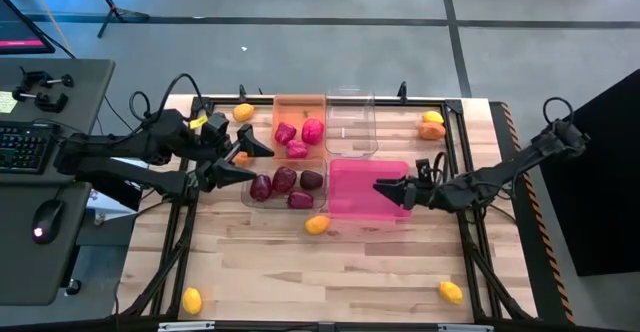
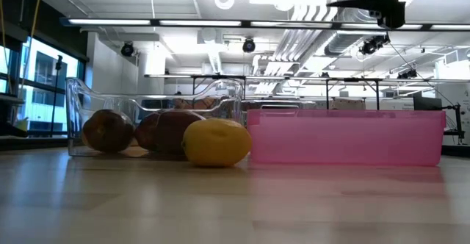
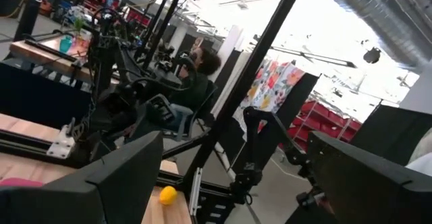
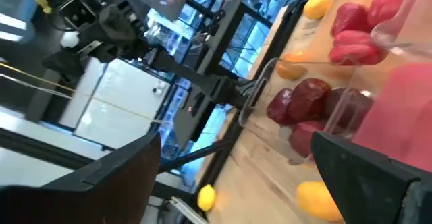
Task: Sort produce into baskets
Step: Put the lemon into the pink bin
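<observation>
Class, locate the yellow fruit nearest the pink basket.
In the high view, the yellow fruit lies on the table just below the clear basket, beside the pink basket corner.

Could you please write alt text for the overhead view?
Four baskets sit mid-table: the orange basket holds pink-red produce, a clear basket holds maroon produce. The open right claw hovers over the empty pink basket, the left claw beside the baskets.

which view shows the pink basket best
The high view: the whole pink basket shows from above, with the right gripper over it. The low view gives only its long side wall, not the inside. The right wrist view catches a blurred pink edge; the left wrist view barely shows it.
</observation>
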### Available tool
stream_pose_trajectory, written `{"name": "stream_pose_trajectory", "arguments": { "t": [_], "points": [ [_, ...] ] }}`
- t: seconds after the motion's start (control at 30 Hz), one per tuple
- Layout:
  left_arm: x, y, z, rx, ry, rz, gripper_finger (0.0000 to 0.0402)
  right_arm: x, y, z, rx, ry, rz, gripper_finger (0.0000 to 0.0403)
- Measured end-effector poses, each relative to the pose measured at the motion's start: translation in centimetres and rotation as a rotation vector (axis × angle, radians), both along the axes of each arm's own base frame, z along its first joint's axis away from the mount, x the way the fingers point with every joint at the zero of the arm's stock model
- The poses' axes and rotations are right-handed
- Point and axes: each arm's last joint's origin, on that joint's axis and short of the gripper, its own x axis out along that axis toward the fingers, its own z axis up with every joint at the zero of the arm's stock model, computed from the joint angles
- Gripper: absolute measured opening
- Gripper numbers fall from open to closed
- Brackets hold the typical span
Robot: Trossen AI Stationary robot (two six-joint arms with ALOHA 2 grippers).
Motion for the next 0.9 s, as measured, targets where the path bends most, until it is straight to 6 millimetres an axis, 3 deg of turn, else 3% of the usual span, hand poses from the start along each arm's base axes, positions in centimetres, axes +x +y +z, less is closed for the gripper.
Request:
{"name": "stream_pose_trajectory", "arguments": {
  "t": [0.1,0.23,0.37,0.47,0.67,0.8,0.9],
  "points": [
    [0.0,0.0,0.0,0.000,-0.004,0.000,0.0353,0.6,0.5,0.2,0.002,-0.022,0.060,0.0370],
    [0.0,0.0,0.0,0.001,-0.005,0.000,0.0353,1.5,1.3,2.3,0.005,0.038,0.215,0.0370],
    [0.0,0.0,0.0,0.002,-0.005,0.000,0.0353,2.3,2.3,3.2,0.050,0.438,0.362,0.0370],
    [0.0,0.0,0.0,0.002,-0.005,0.000,0.0353,2.5,4.1,2.6,0.123,0.779,0.467,0.0370],
    [0.0,0.0,0.0,0.002,-0.004,-0.001,0.0353,2.1,10.1,-1.4,0.306,1.173,0.562,0.0370],
    [0.0,0.0,0.0,0.002,-0.004,-0.001,0.0353,0.1,13.8,-5.1,0.389,1.445,0.567,0.0370],
    [0.0,0.0,0.0,0.002,-0.004,-0.001,0.0353,-1.3,15.3,-6.8,0.422,1.615,0.531,0.0370]
  ]
}}
